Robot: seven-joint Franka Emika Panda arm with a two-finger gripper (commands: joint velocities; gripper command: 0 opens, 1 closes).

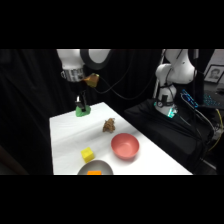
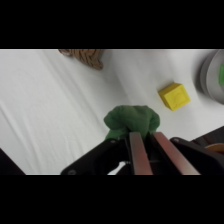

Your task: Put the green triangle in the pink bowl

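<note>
White tabletop against black drapes: my gripper [image 1: 81, 106] sits at the far corner, fingers pressed together around the green triangle [image 2: 132, 121]. I judge the grip shallow; a quick swing could shake it loose near the brown lump [image 1: 108, 125] or yellow cube [image 1: 88, 154], short of the pink bowl [image 1: 125, 146], well apart toward the front.
</note>
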